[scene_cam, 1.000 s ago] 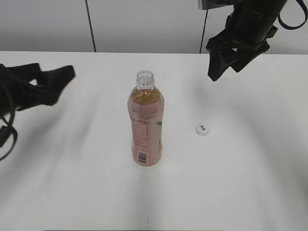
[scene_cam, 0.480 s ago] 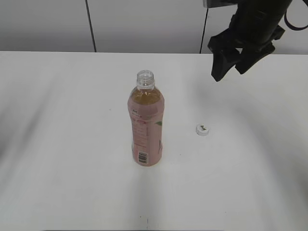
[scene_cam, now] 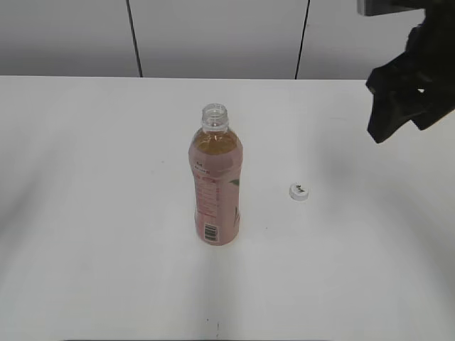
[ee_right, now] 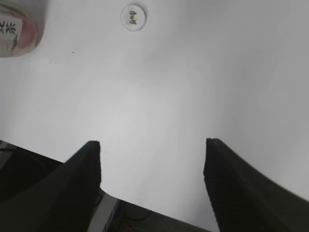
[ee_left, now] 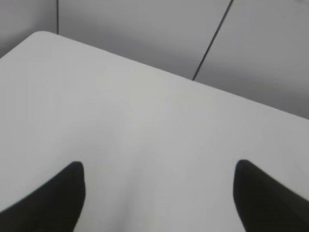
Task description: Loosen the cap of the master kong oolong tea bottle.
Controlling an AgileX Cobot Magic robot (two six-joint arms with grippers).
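Note:
The master kong oolong tea bottle [scene_cam: 215, 181] stands upright in the middle of the white table, its clear neck bare and uncapped; a corner of its pink label [ee_right: 17, 29] shows at the top left of the right wrist view. The white cap [scene_cam: 299, 191] lies flat on the table to the bottle's right, also seen as a small disc [ee_right: 133, 17]. My right gripper [scene_cam: 391, 124] hangs open and empty high at the right edge, well away from both; in its own view it [ee_right: 152, 150] holds nothing. My left gripper [ee_left: 157, 181] is open over bare table and out of the exterior view.
The white table [scene_cam: 106, 213] stretches wide on both sides of the bottle. A grey panelled wall [scene_cam: 213, 35] with dark vertical seams runs behind the far edge. The table's rounded far corner [ee_left: 41, 35] shows in the left wrist view.
The left arm has withdrawn out of the exterior view to the left. The right gripper has moved away to the right. Bottle and cap have stayed put.

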